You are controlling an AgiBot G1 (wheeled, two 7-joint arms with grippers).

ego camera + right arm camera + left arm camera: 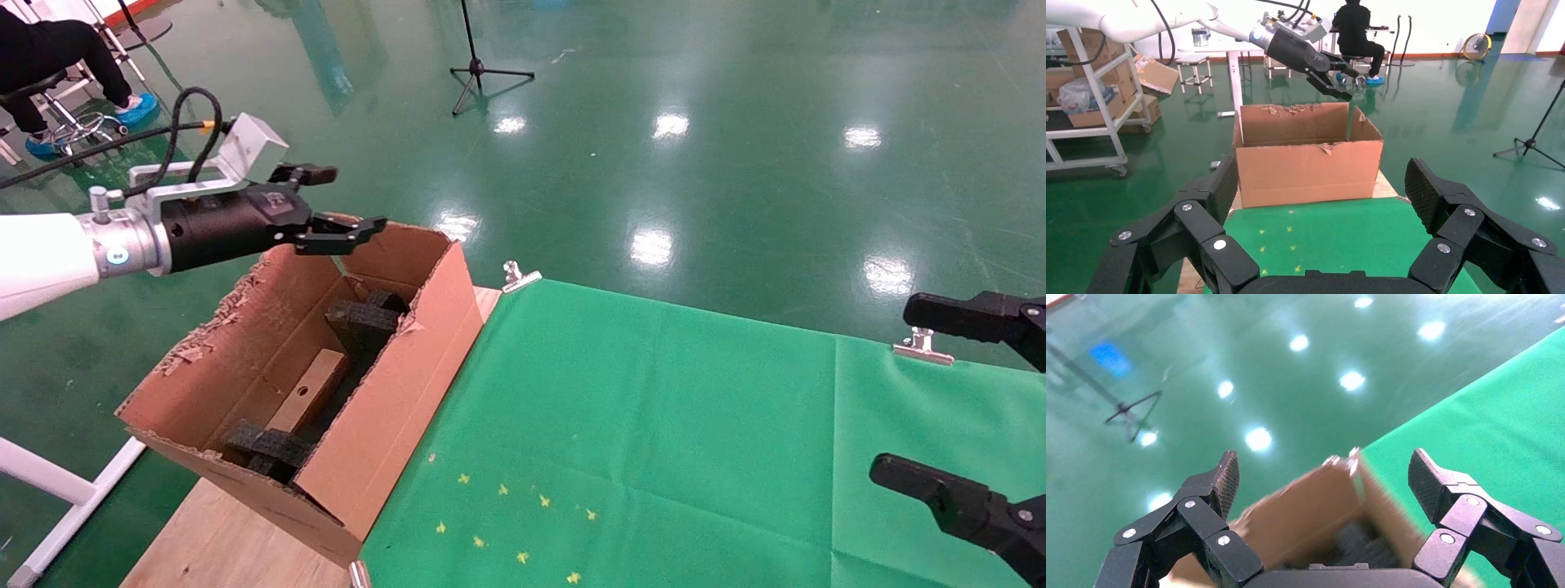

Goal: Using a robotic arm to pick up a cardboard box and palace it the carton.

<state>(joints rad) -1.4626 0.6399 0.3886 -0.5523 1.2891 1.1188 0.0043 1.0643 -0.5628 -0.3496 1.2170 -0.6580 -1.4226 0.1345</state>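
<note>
Lying lengthwise along carton (392, 408): cardboard box (306, 398).

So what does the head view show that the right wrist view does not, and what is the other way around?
Only the head view looks into the carton: the cardboard box lies on its floor between black foam inserts.

Only the right wrist view shows the shelving cart and the seated person's whole back.

Both show the robotic arm with its left hand open above the carton's far end, and the open right hand over the cloth.
</note>
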